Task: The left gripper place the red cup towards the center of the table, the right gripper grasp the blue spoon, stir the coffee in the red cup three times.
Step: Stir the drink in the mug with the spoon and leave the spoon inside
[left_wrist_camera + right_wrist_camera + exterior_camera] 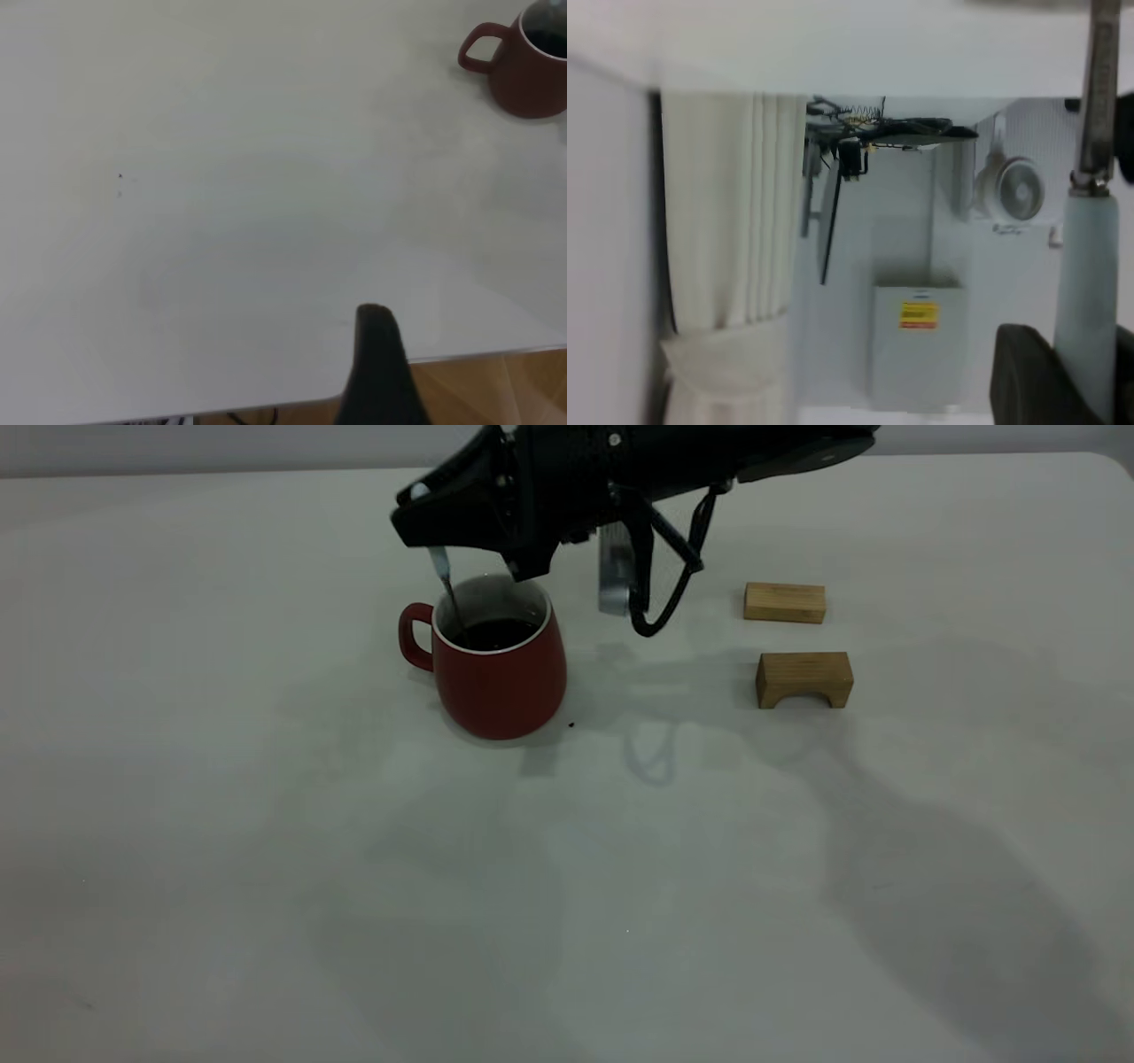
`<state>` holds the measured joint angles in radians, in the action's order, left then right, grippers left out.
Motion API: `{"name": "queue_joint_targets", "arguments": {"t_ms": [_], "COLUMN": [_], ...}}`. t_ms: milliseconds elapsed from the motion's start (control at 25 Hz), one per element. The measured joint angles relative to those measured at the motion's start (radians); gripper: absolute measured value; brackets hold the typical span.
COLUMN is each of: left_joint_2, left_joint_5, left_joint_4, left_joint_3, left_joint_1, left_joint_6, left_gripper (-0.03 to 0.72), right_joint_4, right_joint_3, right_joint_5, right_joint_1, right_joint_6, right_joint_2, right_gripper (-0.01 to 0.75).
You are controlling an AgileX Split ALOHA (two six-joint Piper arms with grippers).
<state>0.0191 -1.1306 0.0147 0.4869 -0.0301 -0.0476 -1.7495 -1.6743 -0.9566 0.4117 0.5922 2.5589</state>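
Red cup [500, 677] placed mid-desk [266, 824]; right pincer [443, 549] clamped on blue spoon [440, 565], bowl dipped in coffee [496, 634]. Stir count unclear. Left pincer [381, 372] parked, open and empty.

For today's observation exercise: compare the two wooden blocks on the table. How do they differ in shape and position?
The far wooden block is a plain flat slab, while the near wooden block is taller, with an arch cut into its underside. The far block lies nearer the table's back edge; the arched one sits closer to the camera. Both are tan wood, lying apart to the right of the red cup, untouched by either pincer.
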Motion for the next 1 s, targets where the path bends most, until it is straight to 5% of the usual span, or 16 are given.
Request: {"name": "queue_joint_targets", "arguments": {"t_ms": [160, 520, 760, 1000], "left_joint_2": [0.0, 0.0, 0.0, 0.0], "left_joint_5": [0.0, 0.0, 0.0, 0.0], "left_joint_4": [0.0, 0.0, 0.0, 0.0], "left_joint_3": [0.0, 0.0, 0.0, 0.0], "left_joint_1": [0.0, 0.0, 0.0, 0.0], "left_joint_6": [0.0, 0.0, 0.001, 0.001], "left_gripper": [0.594, 0.594, 0.594, 0.594], "right_joint_4": [0.034, 0.123, 0.034, 0.084], "right_joint_3": [-0.001, -0.001, -0.001, -0.001], "right_joint_5": [0.01, -0.009, -0.006, 0.0], "right_joint_1": [-0.043, -0.049, 0.0, -0.057], "right_joint_6": [-0.042, 0.285, 0.059, -0.044], "right_joint_2": [0.008, 0.01, 0.01, 0.01], "right_gripper": [0.143, 0.143, 0.143, 0.143]}}
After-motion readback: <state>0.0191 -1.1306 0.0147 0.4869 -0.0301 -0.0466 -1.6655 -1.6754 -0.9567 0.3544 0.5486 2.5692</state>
